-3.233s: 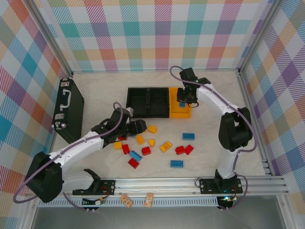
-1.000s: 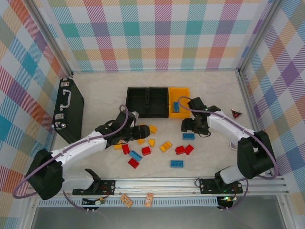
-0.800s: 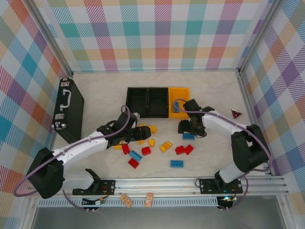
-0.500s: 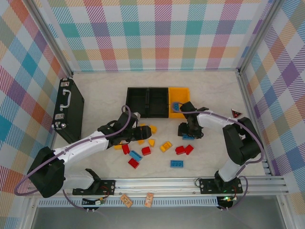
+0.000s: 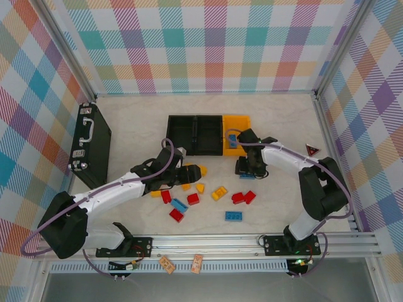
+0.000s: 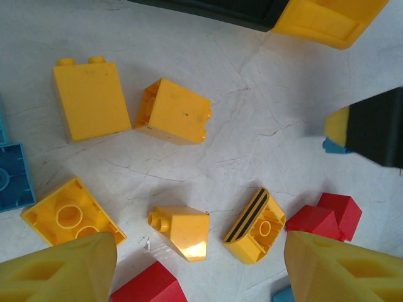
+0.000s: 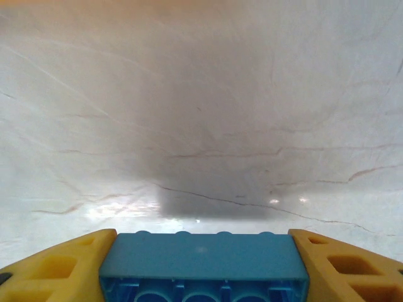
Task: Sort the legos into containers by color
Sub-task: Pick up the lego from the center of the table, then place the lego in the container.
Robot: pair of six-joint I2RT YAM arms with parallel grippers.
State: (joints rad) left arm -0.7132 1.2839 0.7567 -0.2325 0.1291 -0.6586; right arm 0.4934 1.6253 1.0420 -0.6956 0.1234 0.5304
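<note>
I see my right gripper point(image 5: 247, 170) low on the table point(image 5: 283, 126), right of centre in the top view, just below the orange bin point(image 5: 243, 122). In its wrist view the two yellow fingers point(image 7: 56, 267) press on both ends of a blue lego point(image 7: 203, 258) at the bottom edge, so it is gripping this brick. My left gripper point(image 6: 201, 267) hangs over the loose pile with its fingers wide apart and nothing between them. Below it lie yellow legos point(image 6: 91, 100) and a red lego point(image 6: 330, 217). The two black bins point(image 5: 195, 117) stand at the upper centre, joined to the orange bin, which has one blue brick point(image 5: 232, 141) in it.
</note>
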